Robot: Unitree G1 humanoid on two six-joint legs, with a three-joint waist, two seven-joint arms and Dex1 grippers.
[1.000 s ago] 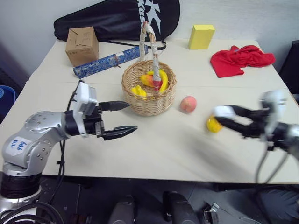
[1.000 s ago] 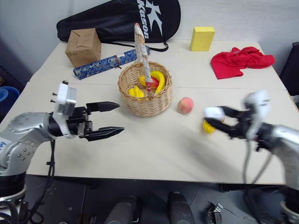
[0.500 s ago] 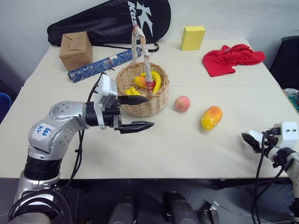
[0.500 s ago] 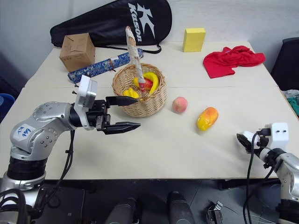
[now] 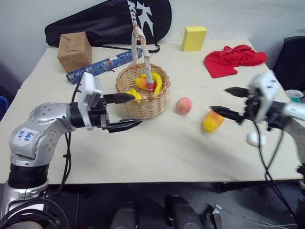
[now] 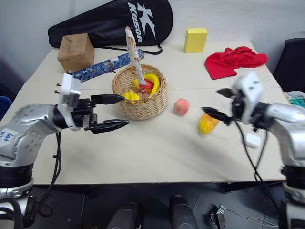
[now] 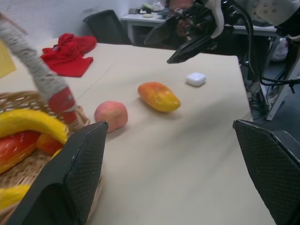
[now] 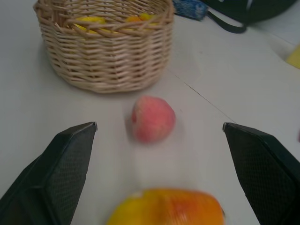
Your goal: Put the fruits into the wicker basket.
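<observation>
While the oval yellow-orange-red mango point(image 5: 212, 120) and the small round pink peach point(image 5: 183, 105) lie bare on your table point(image 5: 157, 152) beside the tan wicker basket point(image 5: 143, 102), bananas point(image 5: 156, 82) already sit inside it. Your right gripper point(image 5: 229, 103) hovers spread over the mango; your left gripper point(image 5: 125, 111) gapes empty beside the basket.

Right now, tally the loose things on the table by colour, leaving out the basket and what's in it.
Yellow: 1, block
Red: 1, cloth
Brown: 1, cardboard box
Blue: 1, roll
Pink-orange: 1, peach
Yellow-orange: 1, mango
White: 1, case
Black: 1, racket bag
Total: 8
</observation>
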